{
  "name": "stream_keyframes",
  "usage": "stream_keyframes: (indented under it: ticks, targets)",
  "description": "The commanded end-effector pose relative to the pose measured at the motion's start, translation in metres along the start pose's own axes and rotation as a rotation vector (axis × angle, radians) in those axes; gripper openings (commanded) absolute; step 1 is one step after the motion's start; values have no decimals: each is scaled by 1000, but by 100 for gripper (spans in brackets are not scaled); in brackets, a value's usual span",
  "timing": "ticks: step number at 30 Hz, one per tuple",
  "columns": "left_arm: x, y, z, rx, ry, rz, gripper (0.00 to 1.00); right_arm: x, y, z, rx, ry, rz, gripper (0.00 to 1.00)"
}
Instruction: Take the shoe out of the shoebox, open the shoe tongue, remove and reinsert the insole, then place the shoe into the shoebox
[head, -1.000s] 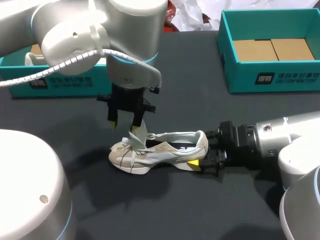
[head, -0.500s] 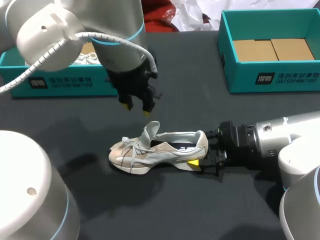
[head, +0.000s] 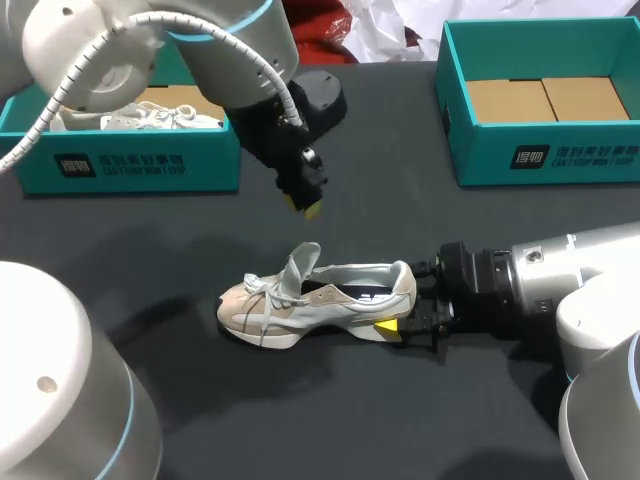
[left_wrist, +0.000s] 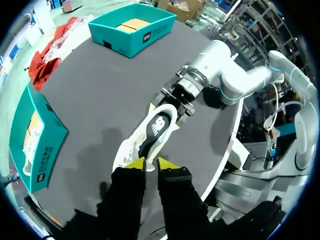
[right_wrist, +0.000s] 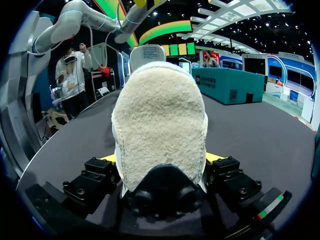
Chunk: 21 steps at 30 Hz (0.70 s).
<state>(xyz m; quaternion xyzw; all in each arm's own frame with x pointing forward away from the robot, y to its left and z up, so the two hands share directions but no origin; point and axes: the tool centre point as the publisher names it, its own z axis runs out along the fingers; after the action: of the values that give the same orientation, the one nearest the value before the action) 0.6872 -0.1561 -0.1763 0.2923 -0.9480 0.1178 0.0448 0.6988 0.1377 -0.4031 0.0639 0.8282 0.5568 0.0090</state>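
Left gripper (left_wrist: 151, 164): hung above the table with its fingers drawn almost together, only a slit between the yellow tips, and held nothing.
Right gripper (right_wrist: 160, 162): lay low along the table, clamped on the sneaker's heel with one yellow tip on either side.
Sneaker (head: 320, 298): cream and beige, it stood on its sole on the table. Its heel sat between the right gripper's fingers and its toe pointed away from them. It was below and ahead of the left gripper, apart from it.
Tongue (head: 300, 262): pulled up and standing above the laces, under the left gripper without touching it.
Insole (left_wrist: 154, 127): dark, lying inside the sneaker, open to the left gripper's downward look.
Teal shoebox (head: 150, 165): stood behind the left gripper on that arm's side, with a second sneaker (head: 150, 117) in it.
Other shoebox (head: 545, 155): stood well apart from both grippers, beyond the right arm, with brown cardboard (head: 545, 100) on its floor.
Table (head: 150, 270): dark, under both grippers.
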Motion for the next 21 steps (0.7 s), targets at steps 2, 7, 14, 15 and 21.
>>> stream_keyframes:
  ticks: [2,7,14,15,21]
  targets:
    - [11,-22,11,-124,-3,500,0,1,1,0,3,-3,0,0]
    - [13,-28,14,-170,7,572,0,1,1,0,3,-3,0,0]
    - [13,-28,14,-170,7,572,0,1,1,0,3,-3,0,0]
    - [13,-28,14,-170,7,572,0,1,1,0,3,-3,0,0]
    - [29,-20,35,-147,-79,707,0,1,1,0,3,-3,0,0]
